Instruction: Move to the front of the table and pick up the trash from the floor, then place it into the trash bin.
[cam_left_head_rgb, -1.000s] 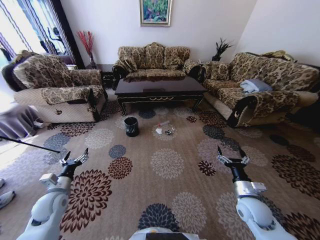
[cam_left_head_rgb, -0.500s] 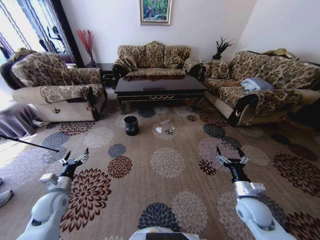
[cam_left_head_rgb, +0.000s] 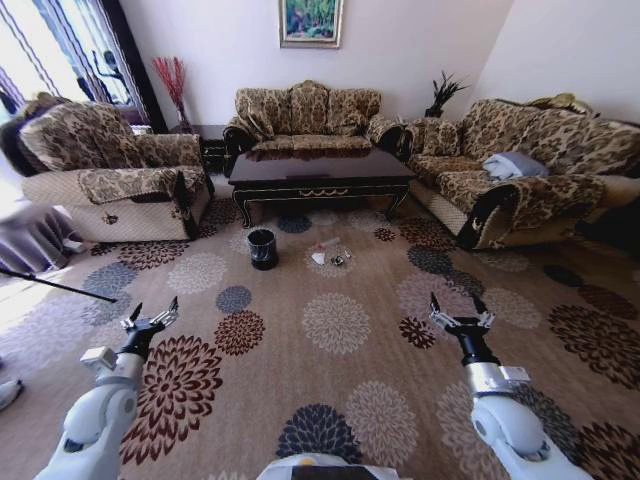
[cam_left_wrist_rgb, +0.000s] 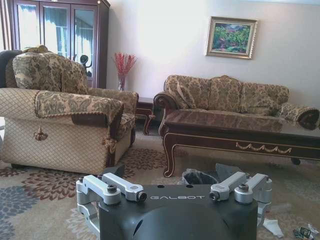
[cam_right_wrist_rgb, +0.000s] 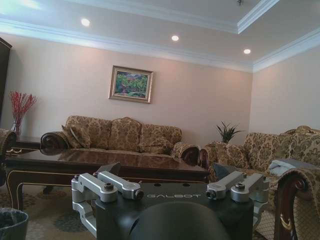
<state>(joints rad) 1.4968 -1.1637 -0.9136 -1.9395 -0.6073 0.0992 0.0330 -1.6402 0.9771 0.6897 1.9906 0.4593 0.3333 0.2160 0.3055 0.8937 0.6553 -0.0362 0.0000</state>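
**Robot stood back from the table, both grippers spread wide**

The robot was out on the floor (cam_left_head_rgb: 330, 390), a soft carpet with big round flowers on it. The table (cam_left_head_rgb: 320, 172) stood far ahead, in the middle of the sofas. It was long, low and shiny dark brown, with gold trim on its front.

The trash lay on the carpet in front of the table, a little to the right. There was a crumpled white tissue (cam_left_head_rgb: 318, 258), a thin clear tube (cam_left_head_rgb: 328, 244) with a red end, and a dark wrapper (cam_left_head_rgb: 339, 261). The three bits were close together. The bin (cam_left_head_rgb: 262, 249) stood just left of them. It was small, round and black, with a black bag inside. In the left wrist view the bin (cam_left_wrist_rgb: 199, 177) showed just past the gripper, below the edge of the table (cam_left_wrist_rgb: 240, 131), and the tissue (cam_left_wrist_rgb: 272, 227) and wrapper (cam_left_wrist_rgb: 303, 232) lay off to one side.

The left gripper (cam_left_head_rgb: 150, 318) was held low over the carpet on the robot's left. Its jaws were spread apart and held nothing. The right gripper (cam_left_head_rgb: 459, 319) was held the same way on the robot's right, jaws apart and holding nothing. Both were well apart from the trash and the bin.

In the right wrist view the table (cam_right_wrist_rgb: 100, 162) was ahead, and the rim of the bin (cam_right_wrist_rgb: 12, 220) peeked in at a corner.
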